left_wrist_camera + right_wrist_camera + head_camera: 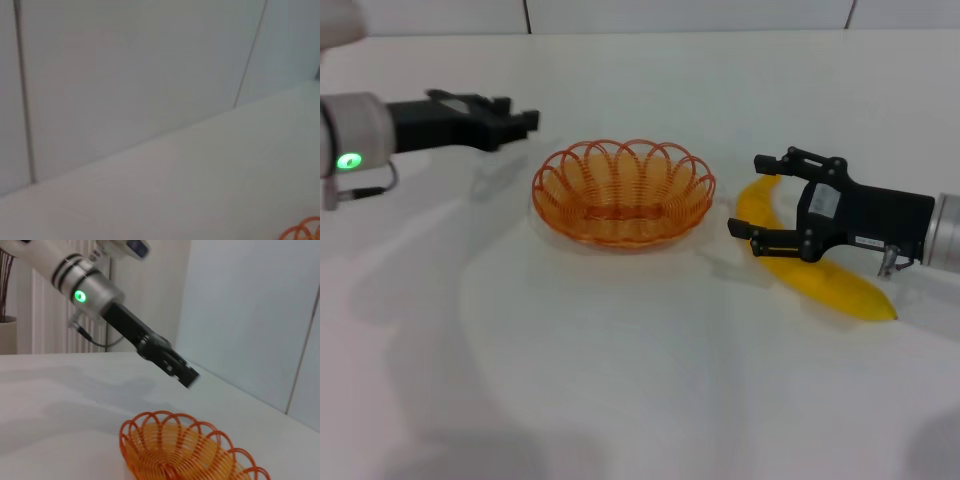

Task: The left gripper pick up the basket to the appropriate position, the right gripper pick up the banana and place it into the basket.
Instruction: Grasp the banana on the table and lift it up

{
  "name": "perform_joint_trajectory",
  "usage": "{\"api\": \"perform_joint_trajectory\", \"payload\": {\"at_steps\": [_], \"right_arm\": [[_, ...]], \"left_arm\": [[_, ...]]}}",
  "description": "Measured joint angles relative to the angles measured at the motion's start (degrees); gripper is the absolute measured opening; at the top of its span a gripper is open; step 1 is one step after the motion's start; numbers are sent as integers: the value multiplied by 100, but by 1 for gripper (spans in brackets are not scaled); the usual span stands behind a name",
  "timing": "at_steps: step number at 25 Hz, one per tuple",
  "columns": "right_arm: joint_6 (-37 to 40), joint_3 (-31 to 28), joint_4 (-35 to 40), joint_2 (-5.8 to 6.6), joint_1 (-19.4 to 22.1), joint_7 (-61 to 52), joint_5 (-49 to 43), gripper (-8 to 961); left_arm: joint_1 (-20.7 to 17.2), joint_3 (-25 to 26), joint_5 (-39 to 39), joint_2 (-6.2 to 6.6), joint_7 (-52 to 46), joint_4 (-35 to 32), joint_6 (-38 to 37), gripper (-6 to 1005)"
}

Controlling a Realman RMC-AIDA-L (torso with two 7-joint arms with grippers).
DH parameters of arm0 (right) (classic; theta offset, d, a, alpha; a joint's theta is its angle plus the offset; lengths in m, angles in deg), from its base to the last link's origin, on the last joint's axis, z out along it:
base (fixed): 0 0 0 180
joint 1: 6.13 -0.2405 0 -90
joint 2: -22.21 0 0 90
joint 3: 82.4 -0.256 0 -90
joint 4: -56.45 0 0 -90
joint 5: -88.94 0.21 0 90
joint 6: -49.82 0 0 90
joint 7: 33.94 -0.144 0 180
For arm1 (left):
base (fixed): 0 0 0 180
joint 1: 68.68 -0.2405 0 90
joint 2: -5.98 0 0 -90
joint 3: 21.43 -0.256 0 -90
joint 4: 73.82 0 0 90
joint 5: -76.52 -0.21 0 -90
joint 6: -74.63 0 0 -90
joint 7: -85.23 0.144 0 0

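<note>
The orange wire basket stands upright on the white table, mid-frame in the head view. It also shows in the right wrist view, and its rim shows in the left wrist view. My left gripper hovers just left of the basket and a little behind it, apart from the rim. It also shows in the right wrist view. The yellow banana lies on the table right of the basket. My right gripper is open, its fingers hovering above the banana's end nearest the basket.
The white table stretches wide in front of the basket. A pale wall runs along the table's far edge. A white radiator stands beyond the table behind the left arm.
</note>
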Motion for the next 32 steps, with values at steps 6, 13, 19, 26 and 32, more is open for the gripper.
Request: {"api": "perform_joint_trajectory", "payload": {"at_steps": [6, 13, 19, 26, 32], "right_arm": [[7, -3, 1, 21, 171, 37, 363, 743], [59, 51, 11, 105, 366, -149, 383, 738], [70, 64, 61, 225, 423, -747, -54, 733], [-172, 75, 88, 216, 235, -1402, -552, 728], [-592, 114, 94, 150, 35, -2116, -913, 724]], "left_arm": [[-1544, -23, 2014, 6, 2549, -488, -1639, 432], [-2275, -56, 2339, 34, 4102, 283, -2205, 730], [-2367, -36, 2141, 20, 4693, 869, -2333, 878], [-2282, -34, 2175, 20, 4880, 1016, -2318, 874], [-2278, -29, 2180, 21, 4960, 1084, -2309, 875]]}}
